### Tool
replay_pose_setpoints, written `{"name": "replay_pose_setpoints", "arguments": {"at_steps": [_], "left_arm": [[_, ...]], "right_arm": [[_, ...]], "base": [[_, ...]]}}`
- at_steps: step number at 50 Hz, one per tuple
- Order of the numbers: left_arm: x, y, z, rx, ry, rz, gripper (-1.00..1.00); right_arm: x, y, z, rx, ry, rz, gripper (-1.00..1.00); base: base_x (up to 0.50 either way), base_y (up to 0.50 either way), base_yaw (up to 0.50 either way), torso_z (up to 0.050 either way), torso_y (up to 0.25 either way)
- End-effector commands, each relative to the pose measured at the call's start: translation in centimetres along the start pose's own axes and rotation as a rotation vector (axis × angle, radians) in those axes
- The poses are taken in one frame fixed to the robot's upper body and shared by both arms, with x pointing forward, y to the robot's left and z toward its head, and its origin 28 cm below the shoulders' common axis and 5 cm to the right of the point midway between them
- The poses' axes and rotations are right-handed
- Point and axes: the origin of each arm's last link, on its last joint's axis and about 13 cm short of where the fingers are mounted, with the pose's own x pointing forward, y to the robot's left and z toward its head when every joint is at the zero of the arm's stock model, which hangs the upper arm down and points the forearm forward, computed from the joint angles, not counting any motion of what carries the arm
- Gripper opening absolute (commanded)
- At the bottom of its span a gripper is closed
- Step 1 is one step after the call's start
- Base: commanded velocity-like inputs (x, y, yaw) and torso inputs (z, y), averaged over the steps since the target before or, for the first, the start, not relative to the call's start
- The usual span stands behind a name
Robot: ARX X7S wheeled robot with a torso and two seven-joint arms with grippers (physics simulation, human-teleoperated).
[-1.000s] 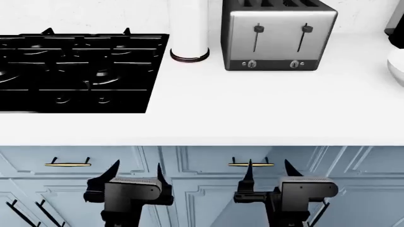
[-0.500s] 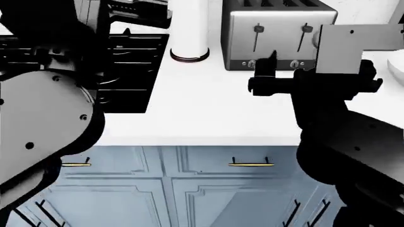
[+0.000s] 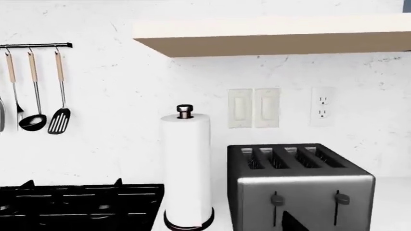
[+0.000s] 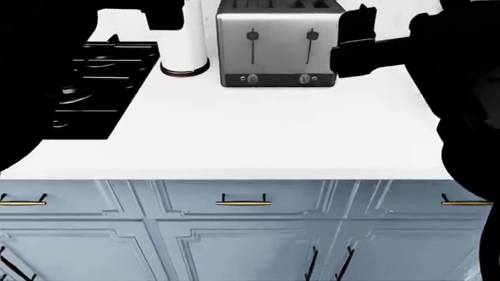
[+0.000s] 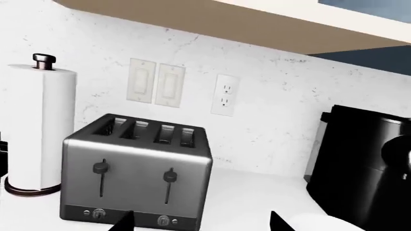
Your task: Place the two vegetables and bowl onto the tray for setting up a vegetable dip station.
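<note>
The carrot, the cucumber and the tray are out of view in every frame. A white curved rim low in the right wrist view looks like the bowl (image 5: 319, 224), beside a black appliance. My right gripper (image 5: 201, 222) is open, its two dark fingertips wide apart in front of the toaster and nothing between them. In the head view it hangs above the counter to the right of the toaster (image 4: 275, 47). Of my left gripper (image 3: 205, 228) only one fingertip (image 3: 293, 223) shows, far off centre, so it is open and empty. It faces the paper towel roll.
On the white counter (image 4: 258, 134) stand a steel four-slot toaster (image 3: 299, 185), a paper towel roll (image 3: 186, 168) and a black stovetop (image 4: 102, 76). A black appliance (image 5: 359, 168) sits right of the toaster. My arms block both sides of the head view. Utensils (image 3: 35, 91) hang on the wall.
Both arms rose from below the counter edge to above the counter. The head view shifted right, so the toaster and paper towel roll now sit further left.
</note>
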Motion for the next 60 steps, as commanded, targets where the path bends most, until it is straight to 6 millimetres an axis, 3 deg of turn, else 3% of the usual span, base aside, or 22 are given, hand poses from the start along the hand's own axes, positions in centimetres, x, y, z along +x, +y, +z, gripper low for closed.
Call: {"name": "replay_pose_setpoints", "arguments": {"at_steps": [1,20,43,60], "left_arm": [[-0.28,0.59,0.81,-0.045,0.041,0.019,1.00],[-0.43,0.75,1.21,-0.084,0.014,0.011,1.00],[-0.62,0.65,1.37,-0.087,0.008,0.005,1.00],[-0.64,0.69,1.51,-0.092,0.005,0.005,1.00]], "right_arm": [[-0.61,-0.92,1.14,-0.014,-0.019,-0.012,1.00],[-0.52,-0.69,0.95,0.026,-0.048,0.044,1.00],[-0.47,-0.53,0.79,0.033,-0.041,0.057,1.00],[-0.50,-0.54,0.95,0.038,-0.034,0.055,1.00]], "base": [[-0.02,-0.50,0.00,0.000,0.000],[0.00,-0.50,0.00,0.000,0.000],[0.26,-0.43,0.00,0.000,0.000],[0.01,-0.50,0.00,0.000,0.000]]}}
